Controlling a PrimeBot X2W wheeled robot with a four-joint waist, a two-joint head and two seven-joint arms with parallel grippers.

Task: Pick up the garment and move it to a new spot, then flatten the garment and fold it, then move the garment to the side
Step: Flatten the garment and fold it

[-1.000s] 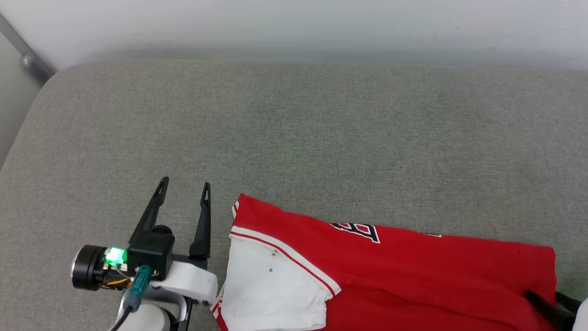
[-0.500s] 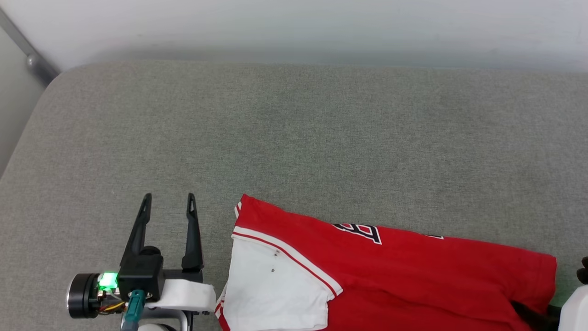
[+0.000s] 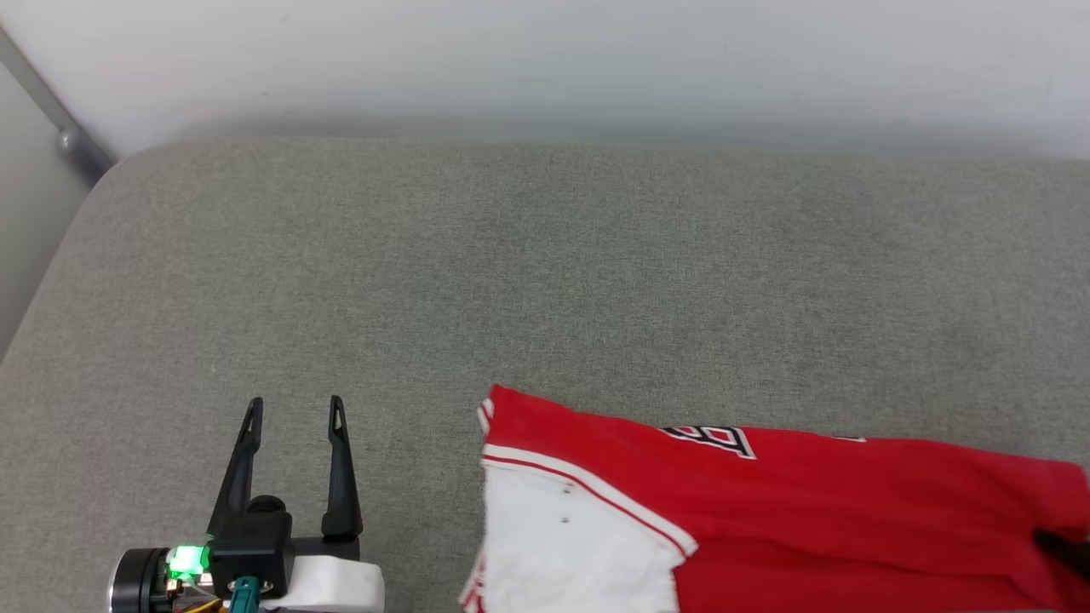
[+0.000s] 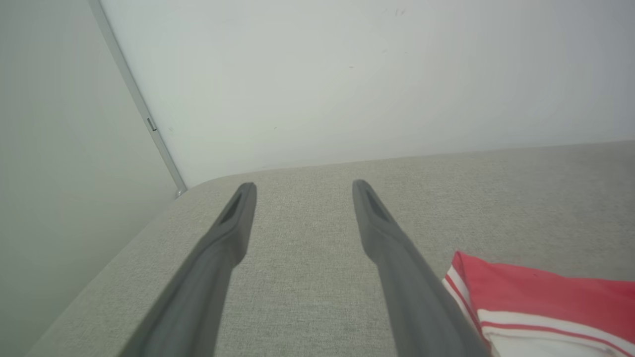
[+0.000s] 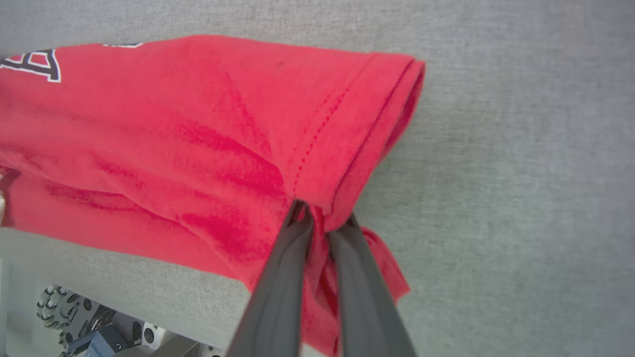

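Garment (image 3: 851, 528): one, on cushion (image 3: 511, 255); right jaws pinch hem (image 5: 354, 148), left jaws apart.

Left gripper (image 3: 295, 404) jaws spread, right gripper (image 5: 323, 214) jaws clamped.

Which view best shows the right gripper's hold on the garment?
The right wrist view: the right gripper has its jaws shut on the bunched red hem of the garment. The head view catches a dark tip of it at the garment's right end. The left wrist view gives the sleeve end beside the open left gripper.
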